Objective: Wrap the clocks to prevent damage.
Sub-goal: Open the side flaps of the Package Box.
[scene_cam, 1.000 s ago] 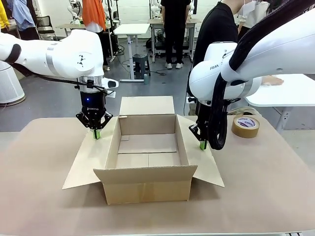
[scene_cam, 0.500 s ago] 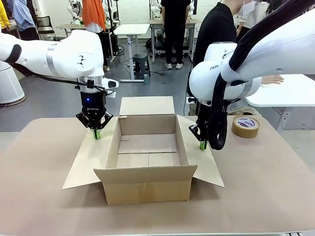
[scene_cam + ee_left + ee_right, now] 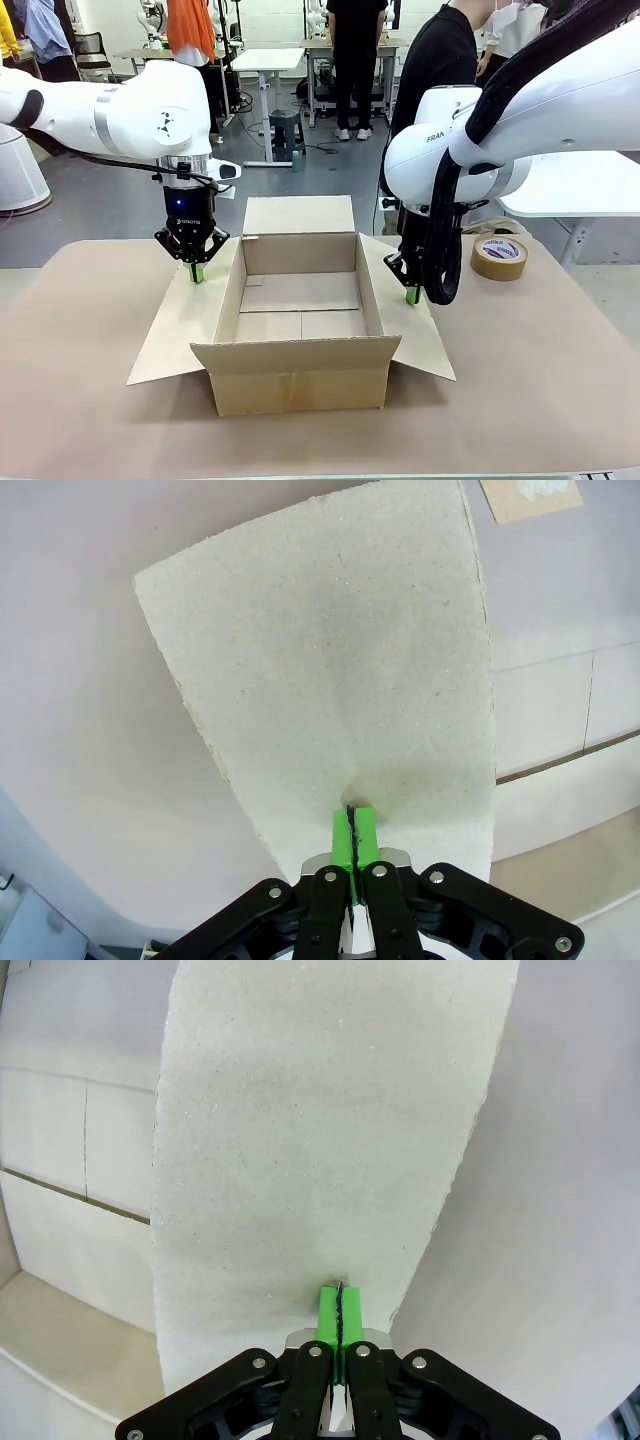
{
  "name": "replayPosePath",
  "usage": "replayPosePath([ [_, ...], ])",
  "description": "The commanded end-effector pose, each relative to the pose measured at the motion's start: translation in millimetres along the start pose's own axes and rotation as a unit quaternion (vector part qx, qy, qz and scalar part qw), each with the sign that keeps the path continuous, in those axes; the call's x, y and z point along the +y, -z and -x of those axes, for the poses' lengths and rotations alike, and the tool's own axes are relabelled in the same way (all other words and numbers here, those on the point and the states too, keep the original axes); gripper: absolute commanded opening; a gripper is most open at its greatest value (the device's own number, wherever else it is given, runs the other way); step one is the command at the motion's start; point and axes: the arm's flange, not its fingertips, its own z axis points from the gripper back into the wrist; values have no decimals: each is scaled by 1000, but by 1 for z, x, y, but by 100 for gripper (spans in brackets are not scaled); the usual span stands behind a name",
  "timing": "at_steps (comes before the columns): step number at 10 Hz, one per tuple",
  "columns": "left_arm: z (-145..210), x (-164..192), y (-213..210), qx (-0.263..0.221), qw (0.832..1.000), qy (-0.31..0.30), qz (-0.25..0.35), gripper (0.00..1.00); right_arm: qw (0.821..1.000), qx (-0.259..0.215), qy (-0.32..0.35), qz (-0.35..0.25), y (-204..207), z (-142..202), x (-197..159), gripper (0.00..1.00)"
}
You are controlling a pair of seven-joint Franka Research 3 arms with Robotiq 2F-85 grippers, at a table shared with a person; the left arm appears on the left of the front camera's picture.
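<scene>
The clocks are out of view. An open cardboard box (image 3: 300,375) stands mid-table with bare inside and its flaps spread outward. My left gripper (image 3: 197,275) is shut, its green tips pressing down on the left flap (image 3: 178,330). In the left wrist view the closed gripper (image 3: 353,818) meets that flap (image 3: 330,680) with nothing between the pads. My right gripper (image 3: 412,297) is shut too, tips resting on the right flap (image 3: 425,345). The right wrist view has the closed gripper (image 3: 340,1298) against that flap (image 3: 320,1130).
A roll of brown tape (image 3: 499,257) lies on the table right of the box. The box's back flap (image 3: 299,214) leans back outward. A person in black (image 3: 440,60) stands behind the right arm, beside a white table (image 3: 590,185). Open tabletop lies in front and at both sides.
A person's hand that lay on the white table at the back right has been withdrawn. Both arms and the box have stayed still.
</scene>
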Motion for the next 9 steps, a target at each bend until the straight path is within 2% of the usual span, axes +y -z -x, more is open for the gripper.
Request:
replayPosePath([
  [1, 0, 1, 1, 2, 1000, 0, -2, 0, 1000, 5, 1, -1, 2, 1, 0, 1],
  [9, 0, 1, 1, 2, 1000, 0, -2, 0, 1000, 5, 1, -1, 2, 1, 0, 1],
])
